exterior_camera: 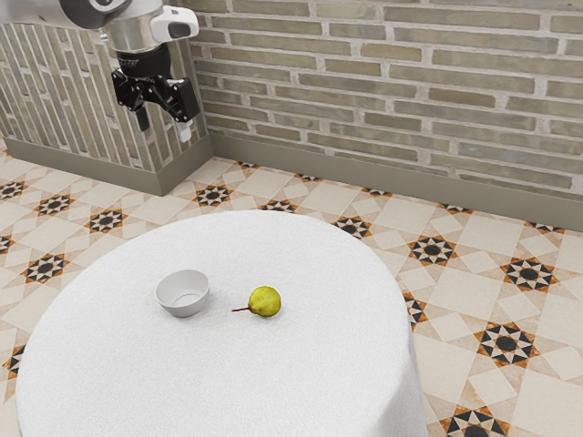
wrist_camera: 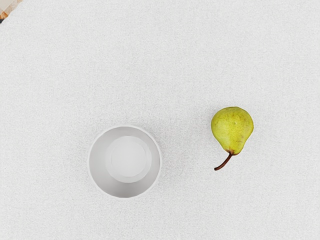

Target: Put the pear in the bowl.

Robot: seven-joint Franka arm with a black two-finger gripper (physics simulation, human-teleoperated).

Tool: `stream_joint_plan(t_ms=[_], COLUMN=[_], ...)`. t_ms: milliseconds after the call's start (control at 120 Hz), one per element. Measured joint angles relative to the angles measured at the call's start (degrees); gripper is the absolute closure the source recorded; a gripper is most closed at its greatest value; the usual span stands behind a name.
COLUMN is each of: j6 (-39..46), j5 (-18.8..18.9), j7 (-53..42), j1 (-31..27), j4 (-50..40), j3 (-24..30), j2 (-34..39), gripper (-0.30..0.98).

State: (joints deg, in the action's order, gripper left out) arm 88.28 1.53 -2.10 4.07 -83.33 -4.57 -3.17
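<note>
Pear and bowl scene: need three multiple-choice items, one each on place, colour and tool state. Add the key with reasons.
1. Where is the pear relative to the bowl?
A) Inside it
B) Beside it, on the table
C) Underneath it

2. What colour is the pear?
A) Purple
B) Blue
C) Yellow-green

3. What state is the tool in?
A) Open, holding nothing
B) Shut on the pear
C) Shut on the bowl

Key:
1 B: both views show bare cloth between pear and bowl.
2 C: its skin looks yellow-green in both views.
3 A: in the exterior view the fingers stand apart with nothing between them.
</note>
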Motion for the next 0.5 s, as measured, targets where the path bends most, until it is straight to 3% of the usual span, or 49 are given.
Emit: stream_joint_plan(t_ms=[283, 500], j6=[1.46, 5.92], j5=[0.15, 0.19], j7=[0.05, -0.02], j1=[2.01, 3.68], j4=[0.88, 0.91], j3=[0.57, 2.18], j2=[-2.49, -13.32], gripper=[0.0, 0.0])
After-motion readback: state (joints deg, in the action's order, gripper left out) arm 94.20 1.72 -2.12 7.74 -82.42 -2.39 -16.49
